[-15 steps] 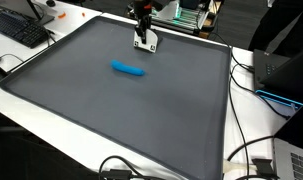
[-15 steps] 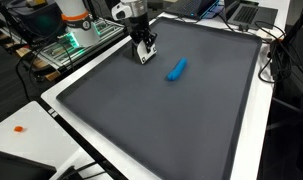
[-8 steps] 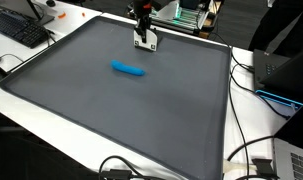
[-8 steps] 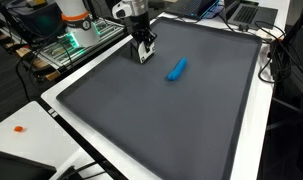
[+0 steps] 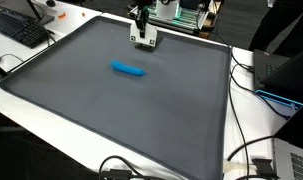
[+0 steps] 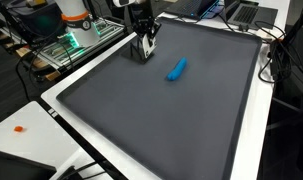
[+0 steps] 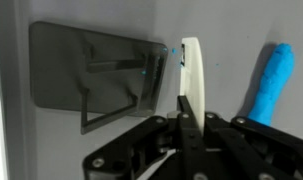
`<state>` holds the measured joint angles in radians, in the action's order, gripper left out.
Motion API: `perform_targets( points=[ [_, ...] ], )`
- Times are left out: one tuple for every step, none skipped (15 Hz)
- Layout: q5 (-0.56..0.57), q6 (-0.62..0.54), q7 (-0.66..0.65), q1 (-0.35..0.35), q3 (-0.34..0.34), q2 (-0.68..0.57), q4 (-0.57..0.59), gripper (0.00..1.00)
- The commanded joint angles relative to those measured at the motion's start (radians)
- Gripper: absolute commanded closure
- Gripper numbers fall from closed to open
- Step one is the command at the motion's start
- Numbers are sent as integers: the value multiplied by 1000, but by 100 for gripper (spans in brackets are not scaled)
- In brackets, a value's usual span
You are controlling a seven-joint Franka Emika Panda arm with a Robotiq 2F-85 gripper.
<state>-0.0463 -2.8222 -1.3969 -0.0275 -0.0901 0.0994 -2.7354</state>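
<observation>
One thing differs from a second ago: the jaws of the black pincer (image 5: 143,40), which then stood a little apart, are now pressed together. In the wrist view they pinch a thin white flat piece (image 7: 192,75), seen edge-on and reaching out beyond the fingertips. In both exterior views the pincer also sits slightly higher than before, near the edge of the large dark grey mat (image 5: 141,125) that covers the white surface (image 5: 243,100). Whether the white piece touches the mat or hangs just above it, I cannot tell.

The long rounded blue object (image 5: 129,69) lies flat on the mat, apart from the pincer and more toward the middle, and it has not moved. In the wrist view it lies just beside the white piece, without touching it.

In my judgement the grip on the white piece is now made, and the blue object is untouched.
</observation>
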Motion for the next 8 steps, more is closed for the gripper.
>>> perform_targets(
  points=[
    [-15,76,169,-33,-14,66,29,99],
    [-20,97,221,-41,-17,67,50,99],
    [-39,111,283,-55,-17,59,81,99],
    [-39,135,335,-61,-18,48,113,99],
    [-45,152,393,-69,-19,36,144,99],
    [-37,178,442,-71,-21,17,183,99],
    [-49,196,505,-79,-20,0,218,99],
    [-37,223,552,-77,-22,-22,256,99]
  ],
)
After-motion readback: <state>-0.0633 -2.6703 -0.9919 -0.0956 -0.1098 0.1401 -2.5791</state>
